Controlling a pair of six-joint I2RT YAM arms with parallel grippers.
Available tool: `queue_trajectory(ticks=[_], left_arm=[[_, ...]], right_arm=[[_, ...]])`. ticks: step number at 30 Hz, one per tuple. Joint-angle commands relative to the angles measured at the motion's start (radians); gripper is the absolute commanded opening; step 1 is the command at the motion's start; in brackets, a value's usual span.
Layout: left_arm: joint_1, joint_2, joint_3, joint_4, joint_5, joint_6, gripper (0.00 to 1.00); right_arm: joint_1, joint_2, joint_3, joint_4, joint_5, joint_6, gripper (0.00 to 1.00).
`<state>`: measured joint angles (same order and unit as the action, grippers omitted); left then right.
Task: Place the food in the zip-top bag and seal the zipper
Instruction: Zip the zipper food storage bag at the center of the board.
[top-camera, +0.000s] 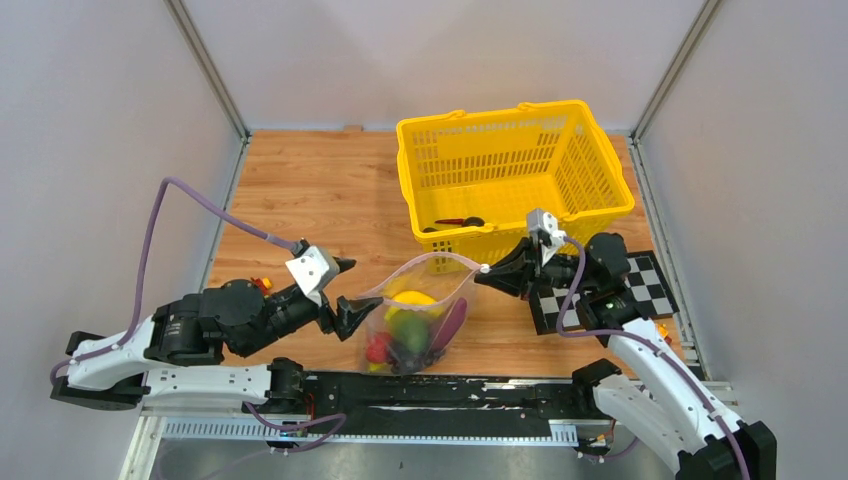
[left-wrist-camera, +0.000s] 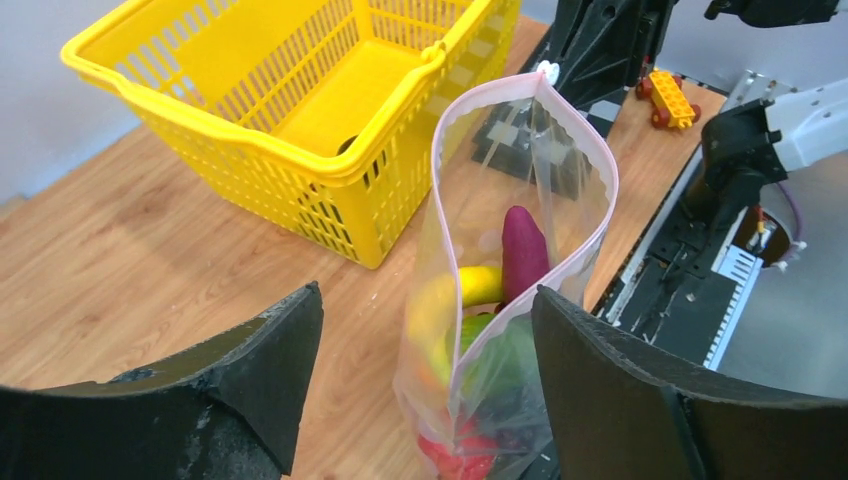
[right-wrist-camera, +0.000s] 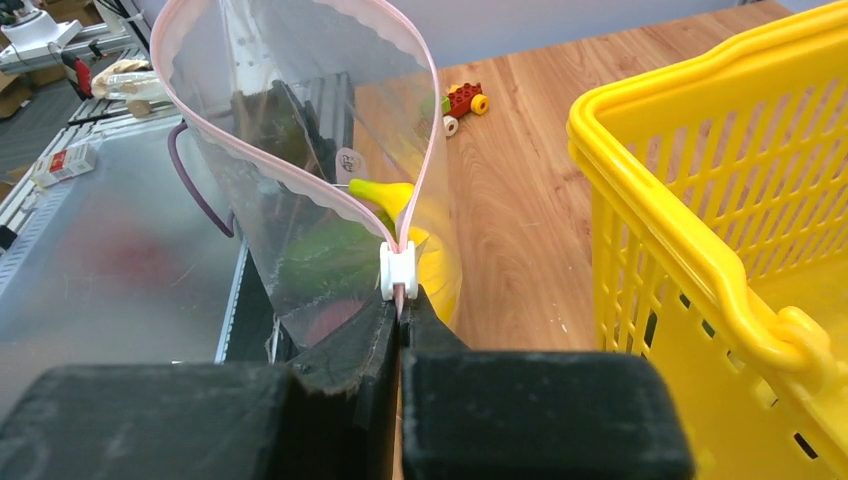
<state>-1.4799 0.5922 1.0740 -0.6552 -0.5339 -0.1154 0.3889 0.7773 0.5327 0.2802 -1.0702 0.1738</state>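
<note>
Right jaws are clamped shut on the corner of the zip-top bag (left-wrist-camera: 560, 170), with the small white tab (right-wrist-camera: 397, 272) sitting just past their tips. Left jaws stand wide, close by the bag's opposite end, gripping nothing. The food (left-wrist-camera: 524, 250) sits low in the bag between the two sets of jaws, and the mouth gapes in a big loop, so the zipper (left-wrist-camera: 436, 200) is not yet closed.

Here's the danger. That floppy bag is held by one pinched corner and by the bench (top-camera: 320, 190) under its base. If the right jaws pull now, I'd expect the whole bag to drag along instead of the strip running shut, because the far end has no anchor. The left jaws need to close on that end first, and on plastic rather than air. If they miss, the bag may slump and tip fruit out of the open mouth.

Watch the purple piece too. It stands tall, reaching up toward the mouth, and could wedge in the track. The yellow basket (top-camera: 490, 112) sits just beyond the right jaws, so a wide swing risks clipping it.
</note>
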Motion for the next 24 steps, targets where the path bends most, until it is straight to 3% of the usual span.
queue_trajectory(ticks=[1, 17, 24], left_arm=[[-0.006, 0.032, 0.048, 0.019, -0.052, 0.013, 0.86], [0.000, 0.465, 0.281, 0.209, 0.180, 0.262, 0.96], [0.161, 0.544, 0.327, 0.220, 0.458, 0.215, 0.96]], right_arm=[[0.002, 0.035, 0.069, -0.061, 0.020, -0.014, 0.00], [0.046, 0.014, 0.143, -0.220, 0.007, -0.093, 0.00], [0.067, -0.025, 0.138, -0.240, -0.031, -0.129, 0.00]])
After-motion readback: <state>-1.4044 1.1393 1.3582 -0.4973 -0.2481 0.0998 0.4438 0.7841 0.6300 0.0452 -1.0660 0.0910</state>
